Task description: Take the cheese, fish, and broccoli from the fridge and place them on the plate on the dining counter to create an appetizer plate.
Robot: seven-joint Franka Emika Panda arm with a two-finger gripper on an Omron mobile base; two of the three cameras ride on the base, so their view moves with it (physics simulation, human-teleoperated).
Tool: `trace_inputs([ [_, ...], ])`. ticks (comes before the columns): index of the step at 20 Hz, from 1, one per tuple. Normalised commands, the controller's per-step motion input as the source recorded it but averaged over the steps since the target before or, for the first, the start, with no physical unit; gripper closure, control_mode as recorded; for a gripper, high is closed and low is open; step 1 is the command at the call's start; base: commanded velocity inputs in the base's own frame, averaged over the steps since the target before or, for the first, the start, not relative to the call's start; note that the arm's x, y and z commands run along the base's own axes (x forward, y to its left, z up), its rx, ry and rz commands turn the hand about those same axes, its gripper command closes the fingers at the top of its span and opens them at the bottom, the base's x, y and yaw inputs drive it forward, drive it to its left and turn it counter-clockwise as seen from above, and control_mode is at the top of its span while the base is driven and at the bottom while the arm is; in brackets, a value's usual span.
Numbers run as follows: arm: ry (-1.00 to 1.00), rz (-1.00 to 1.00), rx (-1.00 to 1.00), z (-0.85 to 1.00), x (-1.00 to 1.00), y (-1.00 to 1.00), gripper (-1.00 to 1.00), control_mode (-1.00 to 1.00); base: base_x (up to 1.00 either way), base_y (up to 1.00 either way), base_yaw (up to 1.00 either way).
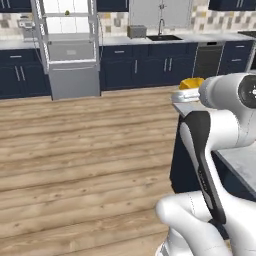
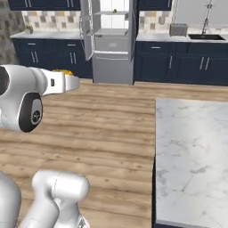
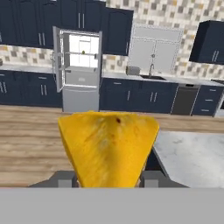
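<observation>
Fridge (image 3: 78,70): seen standing open at the far wall, left of centre in the hand view, between dark navy cabinets; a white interior with shelves is shown, and its door (image 3: 57,59) is swung out on the left side. In the left base view the fridge (image 1: 70,50) is found at the upper left, and in the right base view (image 2: 112,42) at the top centre.

Broccoli (image 3: 83,52): a tiny yellow-green speck is seen on an upper shelf inside the fridge; it is also made out in the left base view (image 1: 67,12) and the right base view (image 2: 114,11). Its shape is too small to be told.

Cheese (image 3: 108,146): a yellow-orange wedge is held close before the hand camera, its broad side up and its narrow end down between the finger tips. It is carried in the air over the wooden floor (image 1: 85,145), well apart from the fridge. A yellow patch of it is seen in the left base view (image 1: 191,83) and in the right base view (image 2: 62,71).

Hand (image 3: 107,177): closed on the cheese, with a dark finger tip pressed at each side of the wedge's lower end.

Sink (image 3: 152,77): set in the wall counter, right of the fridge, with a tap above it.

Desk (image 3: 192,155): the white grey-veined marble top is seen at the right of the hand view, just beside the cheese in the picture; in the right base view (image 2: 191,151) it is spread across the right half.
</observation>
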Motion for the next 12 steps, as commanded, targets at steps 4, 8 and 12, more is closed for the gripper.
trace_inputs([
  [4,0.00,0.00,0.00,0.00,0.00,0.00,1.00,1.00,-1.00,-0.18,0.00],
  [8,0.00,0.00,0.00,0.00,0.00,0.00,1.00,1.00,-1.00,-0.26,0.00],
  [12,0.00,0.00,0.00,0.00,0.00,0.00,1.00,1.00,-1.00,-0.55,0.00],
])
